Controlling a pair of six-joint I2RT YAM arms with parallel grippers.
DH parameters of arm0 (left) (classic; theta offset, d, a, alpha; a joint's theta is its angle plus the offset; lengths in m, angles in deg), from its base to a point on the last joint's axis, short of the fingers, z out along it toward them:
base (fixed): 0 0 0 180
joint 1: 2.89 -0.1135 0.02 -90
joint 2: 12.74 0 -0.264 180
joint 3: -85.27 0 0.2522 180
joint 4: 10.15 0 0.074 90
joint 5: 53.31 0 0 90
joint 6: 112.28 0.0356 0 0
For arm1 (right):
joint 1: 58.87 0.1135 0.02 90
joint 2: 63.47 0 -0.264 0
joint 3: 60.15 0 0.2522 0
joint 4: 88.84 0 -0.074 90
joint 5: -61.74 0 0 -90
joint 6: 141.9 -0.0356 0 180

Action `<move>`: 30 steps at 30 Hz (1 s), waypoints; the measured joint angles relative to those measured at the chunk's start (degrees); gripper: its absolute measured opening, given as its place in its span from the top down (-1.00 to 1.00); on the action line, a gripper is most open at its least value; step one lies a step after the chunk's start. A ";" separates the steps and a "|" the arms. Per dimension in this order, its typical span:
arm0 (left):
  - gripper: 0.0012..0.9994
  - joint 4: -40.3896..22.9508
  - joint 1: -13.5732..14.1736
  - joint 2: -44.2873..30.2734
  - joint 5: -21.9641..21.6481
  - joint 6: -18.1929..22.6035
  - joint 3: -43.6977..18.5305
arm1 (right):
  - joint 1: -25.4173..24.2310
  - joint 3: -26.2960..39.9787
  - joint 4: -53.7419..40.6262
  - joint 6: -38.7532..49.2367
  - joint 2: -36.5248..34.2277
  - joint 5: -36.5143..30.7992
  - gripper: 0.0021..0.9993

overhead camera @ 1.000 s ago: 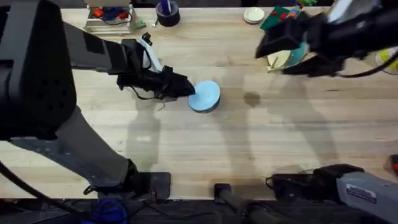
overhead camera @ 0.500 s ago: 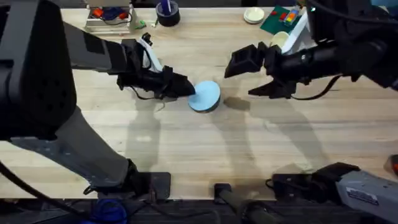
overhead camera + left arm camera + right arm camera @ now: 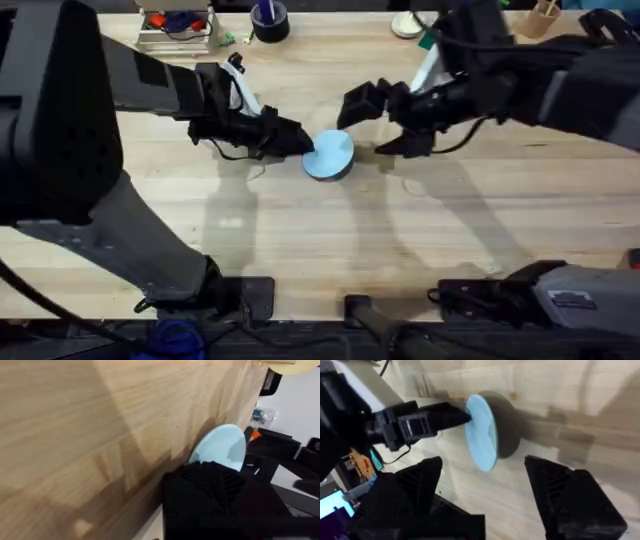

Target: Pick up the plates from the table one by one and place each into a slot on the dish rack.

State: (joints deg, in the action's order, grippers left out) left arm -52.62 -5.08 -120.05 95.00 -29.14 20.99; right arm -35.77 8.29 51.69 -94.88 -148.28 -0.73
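Pale sky-blue round plate (image 3: 329, 154) stands tilted mid-counter (image 3: 300, 230), pinched at its edge by the left end effector (image 3: 303, 143), so the wide-open right end effector (image 3: 372, 124) should straddle the opposite rim squarely before closing.

Overhead downward; both wrist views close on blue plate (image 3: 329, 155).

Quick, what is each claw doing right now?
Left gripper: closed on the edge of the pale blue plate, holding it tilted.
Right gripper: open, holding nothing, close to the plate.
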 joint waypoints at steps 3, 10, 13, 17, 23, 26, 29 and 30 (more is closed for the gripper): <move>0.92 -0.01 0.00 0.00 0.00 0.00 0.00 | 1.11 0.00 3.26 -0.92 -3.27 0.00 -0.99; 0.92 0.00 0.00 0.00 0.00 0.00 0.00 | 3.51 -0.02 8.05 -2.90 -10.05 0.00 -0.99; 0.92 0.00 0.00 0.00 0.00 0.00 0.00 | 4.16 -0.04 9.11 -3.47 -11.25 -0.03 -0.99; 0.92 0.00 0.00 0.00 -0.02 0.00 0.00 | 4.60 -0.04 9.84 -4.00 -11.31 -0.15 -0.99; 0.92 0.00 0.02 0.00 -0.02 0.00 0.00 | 5.63 -0.04 11.28 -4.18 -11.61 -0.31 -0.99; 0.92 0.00 0.02 0.00 0.00 0.00 0.00 | 5.69 -0.04 11.59 -4.42 -11.68 -0.29 -0.99; 0.92 0.00 0.02 0.00 -0.02 0.00 0.00 | 5.76 -0.04 11.75 -4.61 -11.68 -0.28 -0.99; 0.92 0.00 0.00 0.00 0.00 0.00 0.00 | 5.78 -0.04 11.83 -4.61 -11.68 -0.28 -0.99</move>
State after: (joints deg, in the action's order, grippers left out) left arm -52.62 -5.08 -120.05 95.00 -29.14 20.99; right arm -29.99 8.24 63.51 -99.49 -159.96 -1.02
